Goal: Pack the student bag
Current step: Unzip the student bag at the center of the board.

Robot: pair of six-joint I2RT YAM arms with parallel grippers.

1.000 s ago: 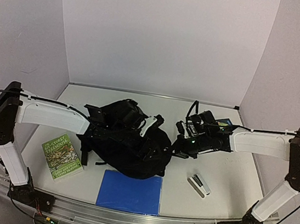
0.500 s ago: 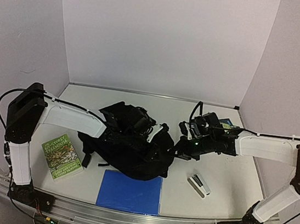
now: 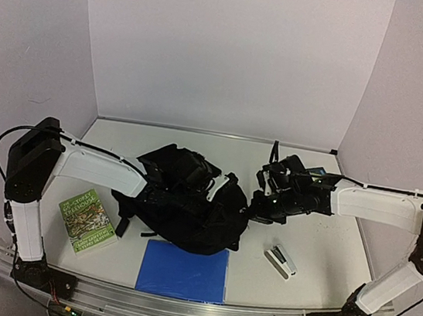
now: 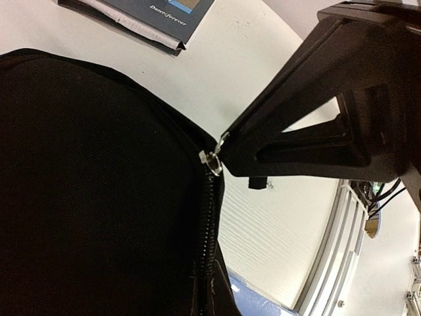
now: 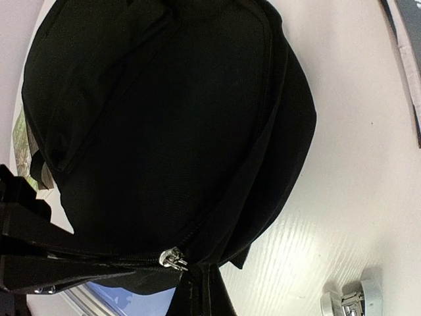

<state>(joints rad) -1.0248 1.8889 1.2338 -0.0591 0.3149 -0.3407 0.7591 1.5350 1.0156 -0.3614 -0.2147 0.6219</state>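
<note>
zip work is the step in hand, by my reckoning: the student bag lies slumped in the middle of the table, between the two arms, with the green book, the blue folder and the stapler all outside it, so it needs opening before anything goes in. the right gripper has its jaws pinched together on the zip pull at the bag's near right edge. the left gripper is on the bag too, black on black, its jaws closed on the cloth at the zip seam. to do this well i'd draw the pull along the line of the teeth, following the curve of the seam rather than lifting away from it, since the tab is small and could slip from the fingers. the cloth is soft, and the whole bag will likely drag along unless the other arm pins it down behind the slider. the bag's long axis runs roughly left to right across the table, a little slantwise. the rounded end where the zip curves faces the right arm, which i take for the top, and loose straps trail out to the left.
</note>
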